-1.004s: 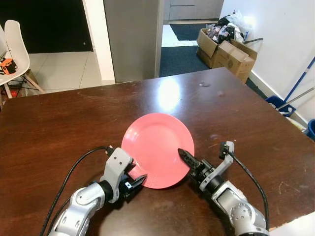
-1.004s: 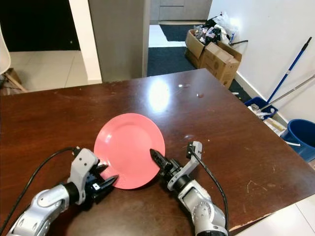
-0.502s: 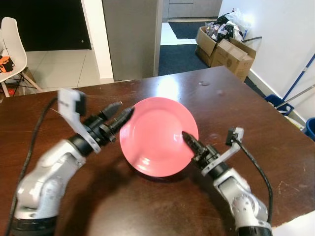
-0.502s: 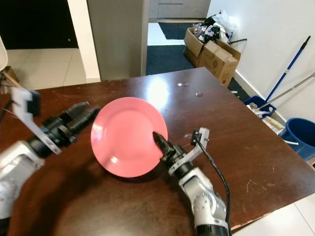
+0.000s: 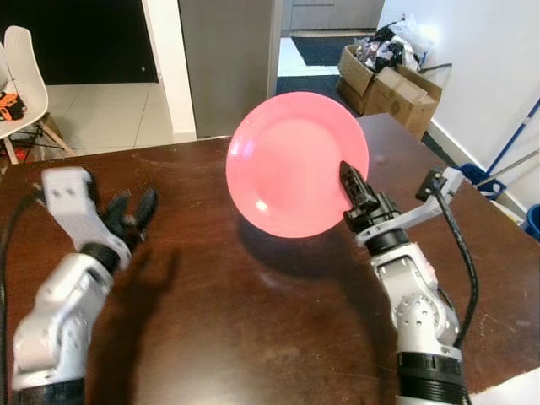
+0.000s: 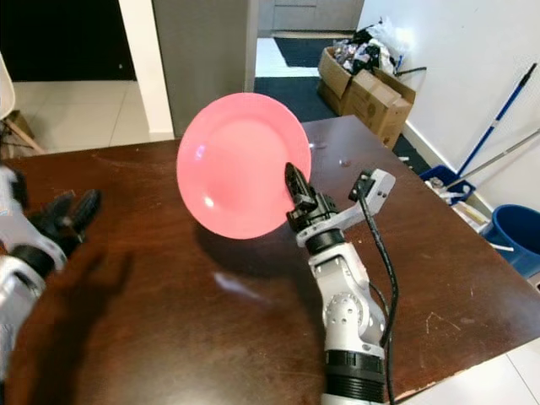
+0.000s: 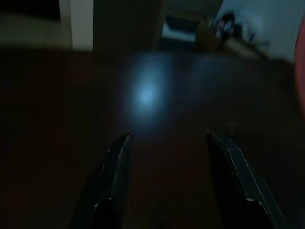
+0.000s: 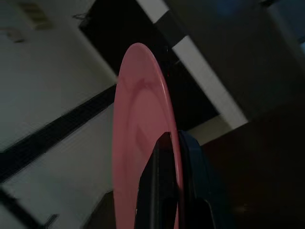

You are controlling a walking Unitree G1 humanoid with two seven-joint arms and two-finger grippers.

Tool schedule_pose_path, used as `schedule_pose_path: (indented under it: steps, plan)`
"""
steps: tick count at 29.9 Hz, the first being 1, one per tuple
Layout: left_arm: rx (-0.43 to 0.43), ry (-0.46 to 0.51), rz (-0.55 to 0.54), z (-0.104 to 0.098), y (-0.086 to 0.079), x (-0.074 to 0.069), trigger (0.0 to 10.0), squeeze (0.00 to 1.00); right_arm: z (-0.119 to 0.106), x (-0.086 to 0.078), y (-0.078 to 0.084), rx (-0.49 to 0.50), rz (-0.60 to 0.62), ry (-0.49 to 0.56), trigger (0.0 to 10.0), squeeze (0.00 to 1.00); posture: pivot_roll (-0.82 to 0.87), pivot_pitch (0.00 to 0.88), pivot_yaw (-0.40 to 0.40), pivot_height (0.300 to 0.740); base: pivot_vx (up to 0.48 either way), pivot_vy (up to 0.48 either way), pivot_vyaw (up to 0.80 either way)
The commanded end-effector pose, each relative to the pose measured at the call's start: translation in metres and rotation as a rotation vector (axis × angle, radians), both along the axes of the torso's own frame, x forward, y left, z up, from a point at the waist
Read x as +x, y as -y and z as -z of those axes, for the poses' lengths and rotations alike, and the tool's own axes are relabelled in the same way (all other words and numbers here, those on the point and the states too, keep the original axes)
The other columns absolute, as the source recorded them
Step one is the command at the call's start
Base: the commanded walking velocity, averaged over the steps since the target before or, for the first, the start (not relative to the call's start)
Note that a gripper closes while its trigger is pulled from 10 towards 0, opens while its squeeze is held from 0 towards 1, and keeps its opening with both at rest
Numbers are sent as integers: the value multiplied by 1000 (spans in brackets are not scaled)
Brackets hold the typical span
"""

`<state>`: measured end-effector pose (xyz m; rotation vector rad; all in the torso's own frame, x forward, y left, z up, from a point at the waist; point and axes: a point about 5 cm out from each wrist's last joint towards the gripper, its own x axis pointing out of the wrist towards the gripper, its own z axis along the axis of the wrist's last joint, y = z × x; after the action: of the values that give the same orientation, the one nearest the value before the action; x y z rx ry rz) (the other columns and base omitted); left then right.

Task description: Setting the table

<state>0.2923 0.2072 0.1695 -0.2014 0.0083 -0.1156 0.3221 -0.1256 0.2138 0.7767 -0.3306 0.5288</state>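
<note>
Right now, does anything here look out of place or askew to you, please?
The pink plate is off the table, tilted at a slant, pinched at its rim by the right gripper alone. The left gripper is open, apart.

**Plate lifted off the table**

Our right hand (image 5: 350, 179) has raised the pink plate (image 5: 295, 162) from flat on the table (image 5: 253, 321) to a slant in the air. Our left hand (image 5: 131, 215) let go and pulled back left, fingers apart.
</note>
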Motion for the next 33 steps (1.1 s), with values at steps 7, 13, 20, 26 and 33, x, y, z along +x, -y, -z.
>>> schedule_pose_path:
  steps: [7, 13, 20, 26, 33]
  plan:
    - [65, -71, -34, 22, 13, -5, 10000, 0, 16, -15, -6, 461, -190, -119, 10000, 0, 48, 35, 44, 740, 0, 0, 0]
    - [111, -51, -42, 21, 13, -6, 10000, 0, 40, -20, -12, 398, -175, -230, 10000, 0, 48, 32, 43, 740, 0, 0, 0]
    - [145, -31, -20, 16, 15, -10, 10000, 0, 57, -32, -10, 364, -175, -343, 10000, 0, 48, 35, 38, 740, 0, 0, 0]
    - [159, -12, 0, 12, 17, -14, 10000, 0, 64, -40, -7, 367, -163, -395, 10000, 0, 44, 38, 41, 740, 0, 0, 0]
    - [171, 0, 16, 10, 22, -11, 10000, 0, 64, -35, -10, 391, -159, -400, 10000, 0, 46, 35, 45, 740, 0, 0, 0]
